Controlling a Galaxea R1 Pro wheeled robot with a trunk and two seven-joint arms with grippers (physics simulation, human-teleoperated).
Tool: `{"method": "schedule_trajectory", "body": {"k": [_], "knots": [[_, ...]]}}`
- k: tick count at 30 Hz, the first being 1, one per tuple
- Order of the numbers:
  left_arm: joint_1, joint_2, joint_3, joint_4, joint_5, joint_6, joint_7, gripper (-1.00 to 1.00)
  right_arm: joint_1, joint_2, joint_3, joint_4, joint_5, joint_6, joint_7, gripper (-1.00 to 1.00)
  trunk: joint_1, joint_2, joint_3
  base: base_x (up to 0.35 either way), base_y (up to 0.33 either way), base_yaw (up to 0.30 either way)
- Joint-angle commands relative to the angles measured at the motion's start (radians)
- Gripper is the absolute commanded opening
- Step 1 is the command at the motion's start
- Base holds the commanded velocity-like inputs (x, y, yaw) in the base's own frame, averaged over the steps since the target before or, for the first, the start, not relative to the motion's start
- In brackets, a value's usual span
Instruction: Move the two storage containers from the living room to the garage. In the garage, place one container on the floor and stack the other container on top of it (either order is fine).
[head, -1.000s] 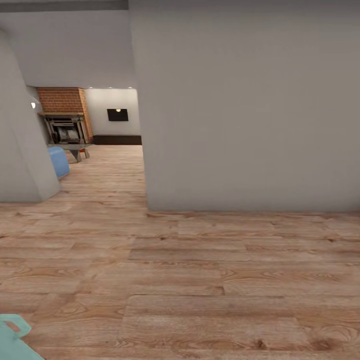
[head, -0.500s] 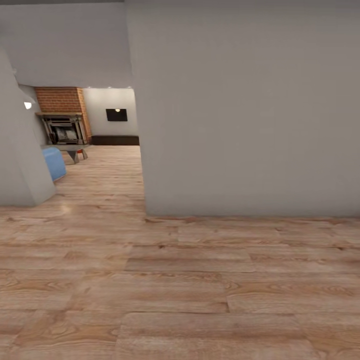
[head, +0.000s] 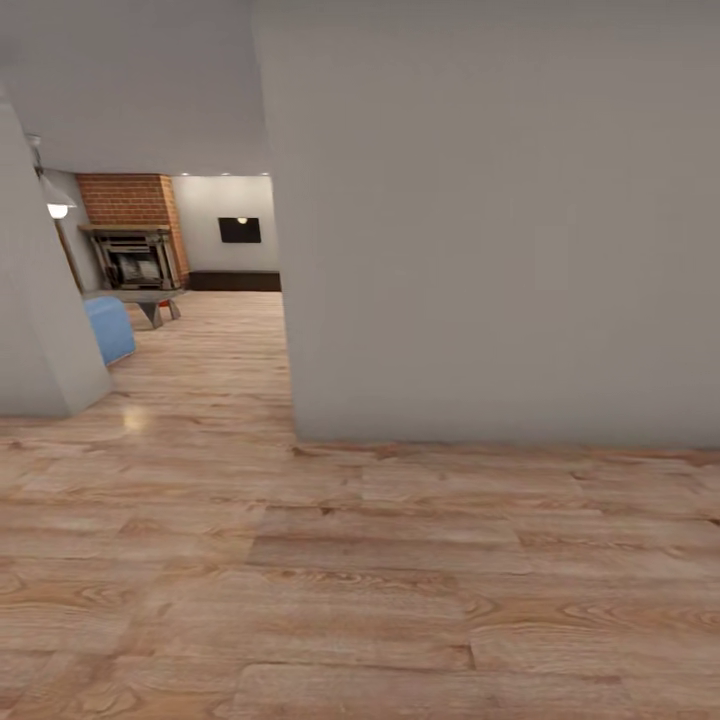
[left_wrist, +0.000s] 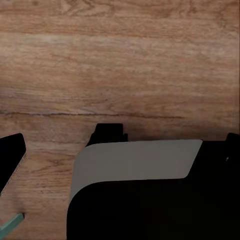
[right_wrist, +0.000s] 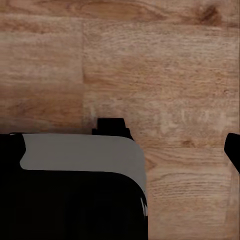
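Transit scene, catalogued against the grey wall corner (head: 290, 420): to its left, blue sofa (head: 108, 328), brick fireplace (head: 135, 255) and wood-plank floor (head: 330, 560) are seen through the opening; part of a storage container is in sight in the left wrist view. Gripper openings are wide in both wrist views. Collision with the corner is judged likely if the turn is cut tight.

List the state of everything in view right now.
Wood floor: bare, a light glare spot near the left wall.
Grey wall: blocks the way ahead; opening beside it.
Fireplace: unlit, far room.
Blue seat: partly hidden by the wall corner.
Wall lamp: lit.
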Motion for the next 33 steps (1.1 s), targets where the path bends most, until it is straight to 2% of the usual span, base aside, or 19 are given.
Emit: {"method": "schedule_trajectory", "body": {"k": [1,33], "knots": [[-0.001,0.0,-0.007,0.001,0.005,-0.004,0.003,1.0,0.0,0.0,0.008,-0.001,-0.007,-0.002,-0.004,1.0,0.001,0.0,-0.001,0.322,0.0,0.23],[-0.001,0.0,-0.007,0.001,0.006,-0.004,0.003,1.0,0.0,-0.001,0.008,-0.001,-0.006,-0.002,-0.004,1.0,0.001,0.0,-0.004,0.322,0.0,0.263]]}}
